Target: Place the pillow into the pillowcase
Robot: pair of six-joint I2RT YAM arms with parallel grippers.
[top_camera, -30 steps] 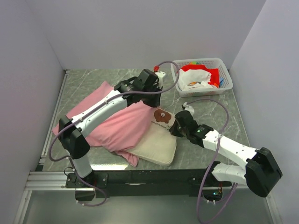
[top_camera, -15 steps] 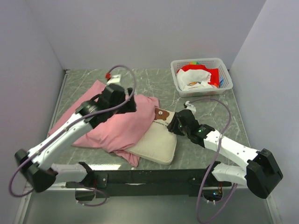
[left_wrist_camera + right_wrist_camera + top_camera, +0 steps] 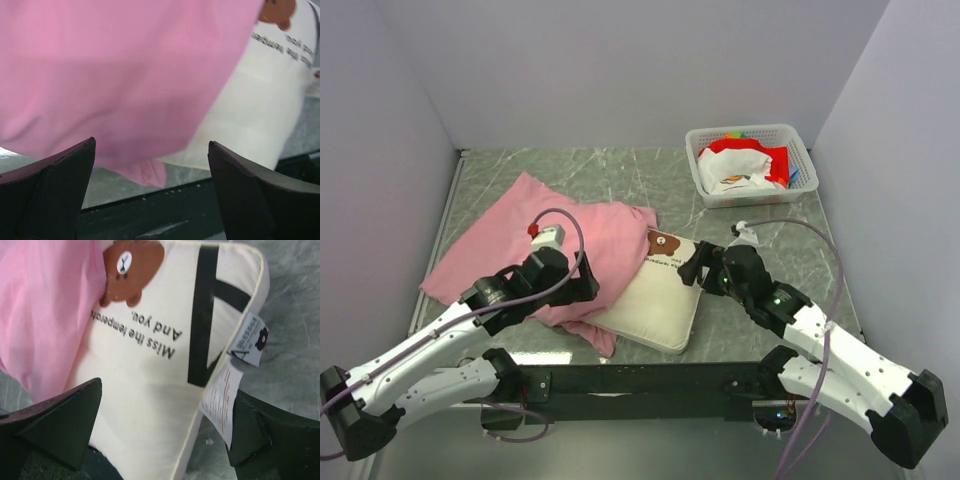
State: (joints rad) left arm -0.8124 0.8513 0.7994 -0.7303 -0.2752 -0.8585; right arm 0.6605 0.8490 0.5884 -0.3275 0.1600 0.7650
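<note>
From above, a white basket stands at the far right corner of the grey marbled table, with crumpled red and white cloths heaped in it. The pink pillowcase lies spread over the left half of the tabletop, and its right side drapes over the left part of the pillow, which lies flat near the middle of the near edge with its bear face showing just past the pink cloth. The left gripper hangs low over the near part of the pillowcase, and the right gripper sits at the pillow's right edge. The left wrist camera shows the left gripper spread wide with nothing between its dark fingers; the pillowcase fills most of the view ahead, the pillow pokes out from under it on the right, and a dark rail runs along the table's near edge. The right wrist camera shows the right gripper also spread wide, with a corner of the pillow lying between its fingers; whether they touch it cannot be told. The pillowcase overlaps the pillow on the left, and a white tag and a small grey label hang from the pillow's seam.
</note>
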